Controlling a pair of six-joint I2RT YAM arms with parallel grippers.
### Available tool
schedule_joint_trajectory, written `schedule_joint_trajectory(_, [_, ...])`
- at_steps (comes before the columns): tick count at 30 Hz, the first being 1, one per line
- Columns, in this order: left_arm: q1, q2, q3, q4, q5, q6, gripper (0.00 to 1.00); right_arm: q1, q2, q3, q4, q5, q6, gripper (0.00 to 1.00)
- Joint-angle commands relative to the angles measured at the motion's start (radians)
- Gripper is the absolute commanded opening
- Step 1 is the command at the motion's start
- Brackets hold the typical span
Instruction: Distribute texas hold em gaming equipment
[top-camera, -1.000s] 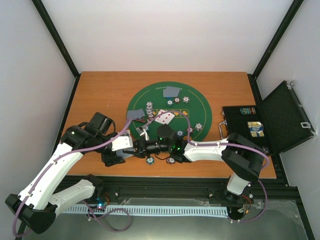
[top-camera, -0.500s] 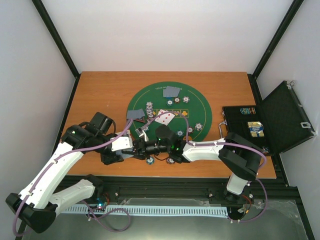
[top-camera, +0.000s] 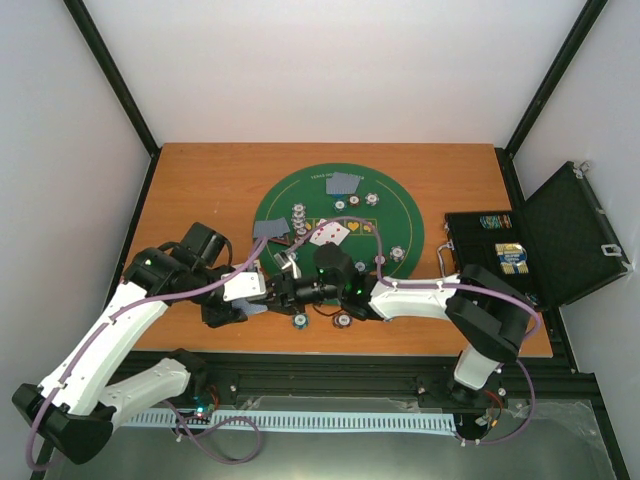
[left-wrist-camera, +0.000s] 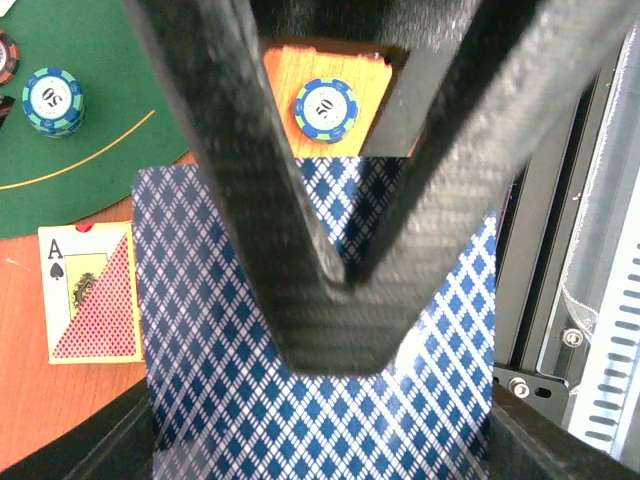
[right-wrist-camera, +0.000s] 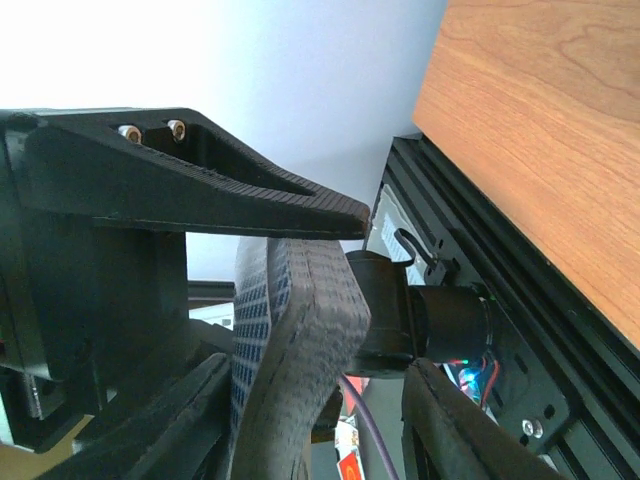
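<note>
Left end effector (left-wrist-camera: 330, 320): fingers apart, holding the two side edges of the playing cards (left-wrist-camera: 230, 400). Read as a pinch on them. Right end effector (right-wrist-camera: 340, 300): jaws apart, cards running bowed between them, one finger touching their edge. Didn't look clamped.

Cards were in the air between the two, off the near-left rim of the green mat (left-wrist-camera: 110, 60), close to the table's (top-camera: 200, 190) near edge. Below them: a blue chip (left-wrist-camera: 326, 108) on bare wood, an ace-of-spades card (left-wrist-camera: 88, 290) face up by the mat's rim, a teal chip (left-wrist-camera: 52, 100) on the mat.

Risk as I saw it: small contact patch on a bowed stack. If the bow sprang, cards could fan or slip and drop past the near edge into the rail. A low swing could also clip the blue chip.
</note>
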Motion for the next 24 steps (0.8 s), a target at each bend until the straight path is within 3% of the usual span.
schedule_joint_trajectory(1, [-0.002,-0.014,0.047,-0.014,-0.001,0.021,0.53,-0.040,-0.050,-0.011,-0.149,0.021,-0.062,0.44])
schedule_joint_trajectory(6, [-0.002,-0.014,0.043,-0.010,-0.001,0.018,0.52,-0.048,-0.075,-0.016,-0.160,0.025,-0.066,0.33])
schedule_joint_trajectory(8, [-0.002,-0.014,0.044,-0.010,0.001,0.015,0.53,-0.048,-0.076,-0.015,-0.159,0.024,-0.063,0.33])
schedule_joint_trajectory(11, [-0.002,-0.012,0.044,-0.009,0.005,0.015,0.53,-0.039,-0.069,-0.006,-0.108,0.003,-0.057,0.53])
schedule_joint_trajectory(14, [-0.002,-0.005,0.046,-0.009,0.006,0.013,0.53,-0.013,-0.042,0.030,-0.076,-0.012,-0.056,0.65])
schedule_joint_trajectory(24, [-0.002,0.000,0.047,-0.013,0.012,0.008,0.53,0.043,0.066,0.084,0.011,-0.023,-0.017,0.65])
